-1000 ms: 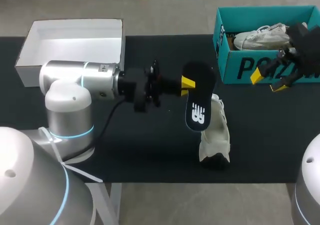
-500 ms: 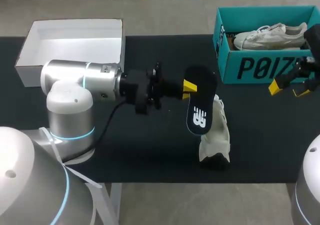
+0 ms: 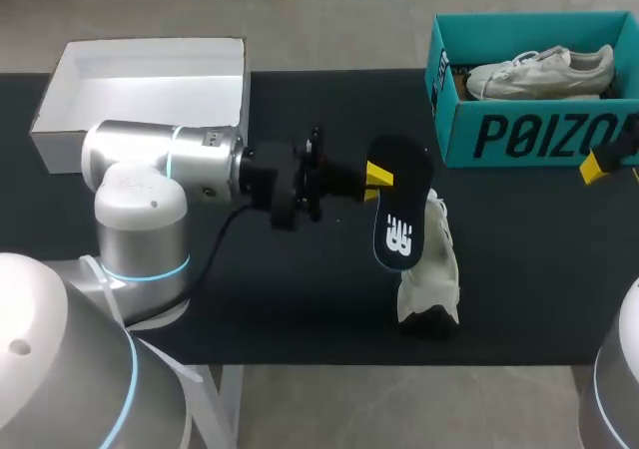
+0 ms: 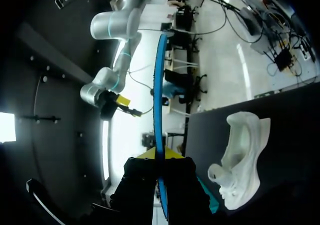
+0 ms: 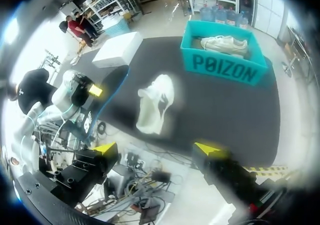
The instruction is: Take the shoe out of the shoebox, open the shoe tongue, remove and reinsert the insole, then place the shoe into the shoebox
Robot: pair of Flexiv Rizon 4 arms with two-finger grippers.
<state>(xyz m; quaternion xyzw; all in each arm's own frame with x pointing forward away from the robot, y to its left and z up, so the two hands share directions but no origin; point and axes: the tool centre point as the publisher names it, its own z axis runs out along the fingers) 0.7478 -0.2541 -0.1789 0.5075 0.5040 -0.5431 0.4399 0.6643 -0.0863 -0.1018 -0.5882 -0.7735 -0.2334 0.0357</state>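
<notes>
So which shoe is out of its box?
The white shoe on the black table, beside the insole; the other shoe lies inside the teal box.

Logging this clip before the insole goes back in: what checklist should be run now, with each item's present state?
1. Insole held firmly in the left gripper: ok.
2. Shoe on the table, close by the insole: ok.
3. Shoe's opening turned toward the insole: cannot tell.
4. Shoe steadied by the right gripper: not ok; it is open and off at the table's right edge.
5. Room in the shoebox: cannot tell; a second shoe lies in it.
</notes>
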